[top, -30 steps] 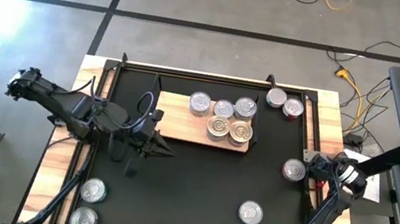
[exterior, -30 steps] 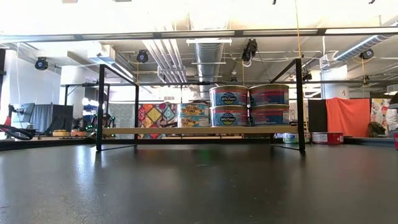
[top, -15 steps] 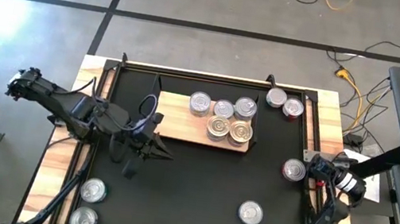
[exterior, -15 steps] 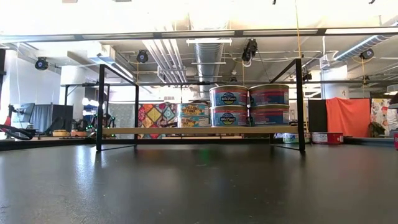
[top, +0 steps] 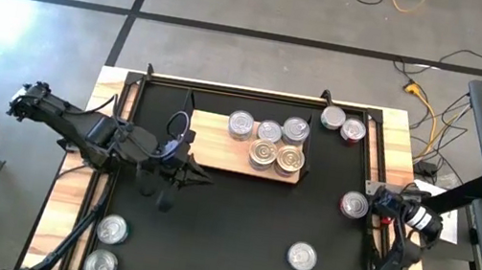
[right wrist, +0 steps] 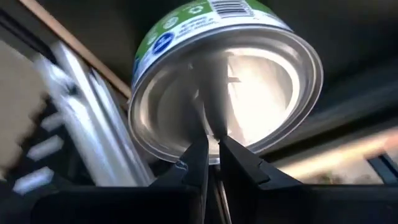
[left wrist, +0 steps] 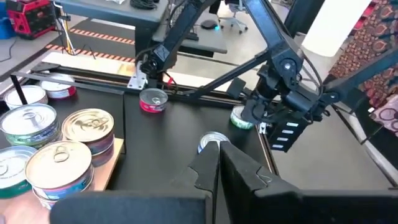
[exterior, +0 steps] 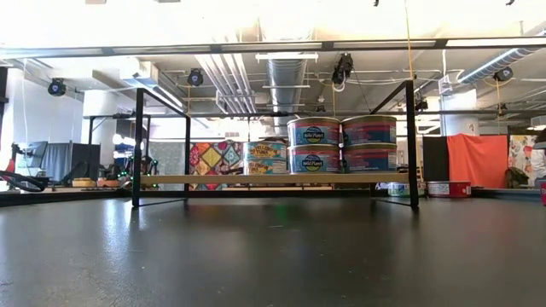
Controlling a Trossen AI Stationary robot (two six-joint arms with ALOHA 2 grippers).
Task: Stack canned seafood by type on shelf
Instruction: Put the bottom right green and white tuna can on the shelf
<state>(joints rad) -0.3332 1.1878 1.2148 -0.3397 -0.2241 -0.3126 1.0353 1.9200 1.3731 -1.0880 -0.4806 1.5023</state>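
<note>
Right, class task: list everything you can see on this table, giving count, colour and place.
shelf: one, light wood, black frame ends, far middle of mat
cans on shelf: five tops seen from above, silver and gold, shelf's right end, some stacked two high
loose cans: six, silver tops; two far right corner, one red-sided at right edge, one near right, two near left corner
mat: one, black, covering table
left gripper: jaws shut, over mat beside shelf
right gripper: jaws shut, at green-sided can

Black mat [top: 227, 220] on wooden table [top: 67, 195], yellow cable [top: 423, 104] on concrete floor [top: 262, 3]
</note>
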